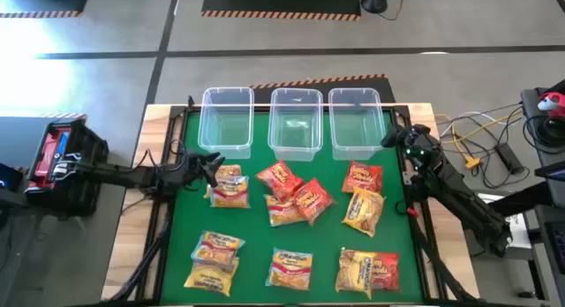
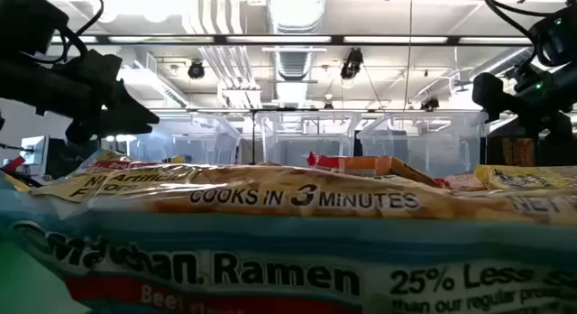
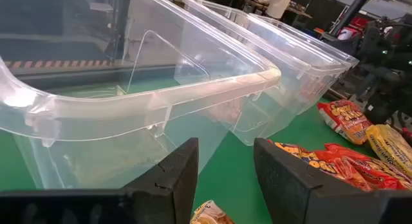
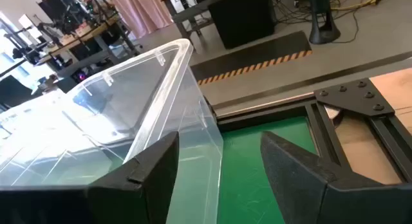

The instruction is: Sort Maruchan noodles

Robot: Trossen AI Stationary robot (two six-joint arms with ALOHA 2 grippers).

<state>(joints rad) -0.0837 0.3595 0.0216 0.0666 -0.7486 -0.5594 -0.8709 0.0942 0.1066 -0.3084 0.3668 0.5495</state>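
Several Maruchan noodles packets lie flat on the green table (image 1: pixel 256 228): yellow ones (image 1: pixel 229 185) (image 1: pixel 364 210), red ones (image 1: pixel 281 177) (image 1: pixel 363 177), and more along the near edge (image 1: pixel 290 268). One packet (image 2: pixel 270 251) fills the low view's foreground. My left gripper (image 1: pixel 210 163) (image 3: pixel 225 176) hovers open at the left bin's (image 1: pixel 227 120) near corner, above the edge of a yellow packet (image 3: pixel 209 213); nothing is between its fingers. My right gripper (image 1: pixel 395 138) (image 4: pixel 219 166) stands open beside the right bin's (image 1: pixel 355 120) right wall, also with nothing between its fingers.
Three clear plastic bins stand in a row along the table's far edge, the middle one (image 1: pixel 295 122) between the other two. The table's black frame (image 1: pixel 415 210) runs along its sides. Bare green surface lies between the bins and the packets.
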